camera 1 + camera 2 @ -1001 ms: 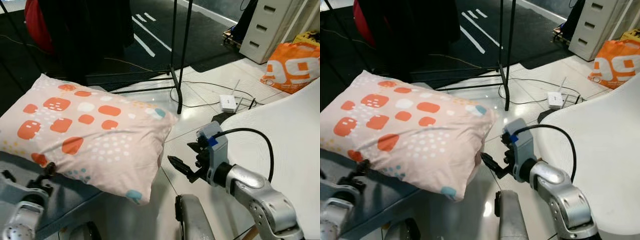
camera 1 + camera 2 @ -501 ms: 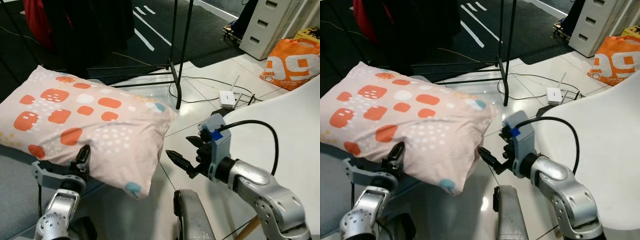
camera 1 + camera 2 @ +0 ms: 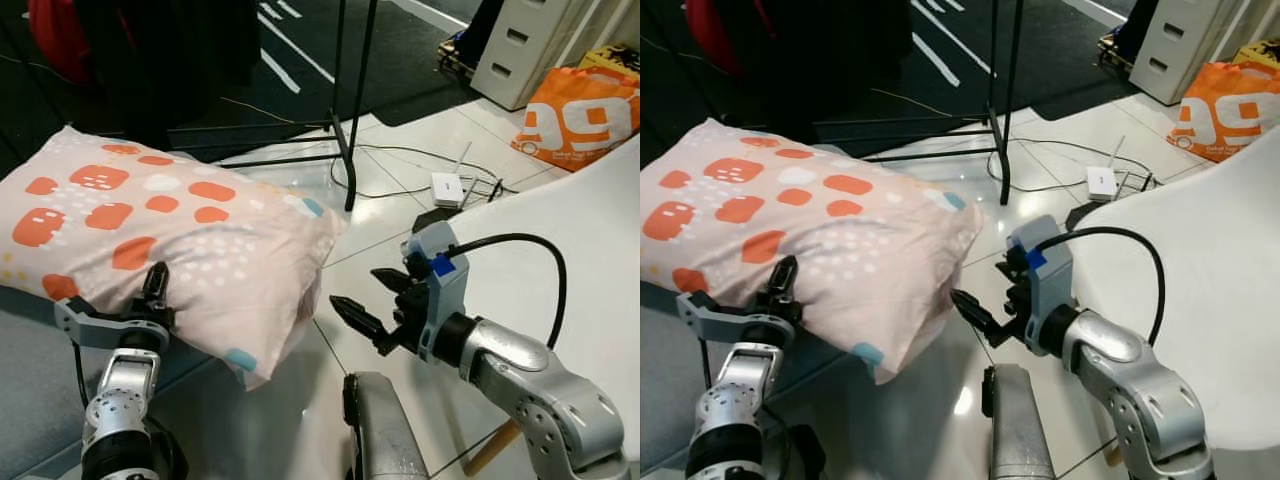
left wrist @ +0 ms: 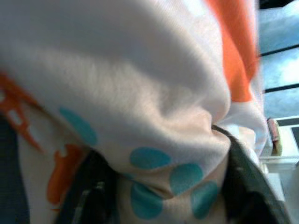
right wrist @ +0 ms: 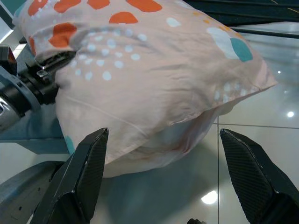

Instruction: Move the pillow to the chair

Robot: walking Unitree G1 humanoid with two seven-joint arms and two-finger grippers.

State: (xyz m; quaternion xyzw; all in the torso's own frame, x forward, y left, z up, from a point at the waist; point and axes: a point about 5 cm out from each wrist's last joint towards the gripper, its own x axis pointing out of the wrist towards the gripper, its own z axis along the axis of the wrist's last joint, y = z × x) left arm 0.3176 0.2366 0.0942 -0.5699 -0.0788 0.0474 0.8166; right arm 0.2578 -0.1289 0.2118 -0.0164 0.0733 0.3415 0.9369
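Note:
The pillow (image 3: pixel 170 230), pale pink with orange patches and teal dots, lies on a grey-blue cushion (image 3: pixel 30 400) at the left, one corner hanging over the floor. My left gripper (image 3: pixel 150 298) is pushed onto the pillow's near edge. It is open, and pillow fabric (image 4: pixel 154 116) bulges between its two fingers (image 4: pixel 93 196). My right gripper (image 3: pixel 358 292) is open and hovers just right of the overhanging corner, apart from it. In the right wrist view the pillow (image 5: pixel 154 79) lies ahead of the spread fingers (image 5: pixel 88 177). The white chair (image 3: pixel 570 230) stands at the right, behind my right arm.
A black clothes rack leg (image 3: pixel 345 150) stands on the glossy tile floor behind the pillow. A white router (image 3: pixel 445 187) with cables lies further back. An orange bag (image 3: pixel 575 115) and a white drawer cabinet (image 3: pixel 515 50) are at the far right. My silver leg (image 3: pixel 375 430) is below.
My left gripper came up from the lower left and pushed onto the pillow's near edge. My right gripper stayed open by the pillow's corner. The camera shifted slightly.

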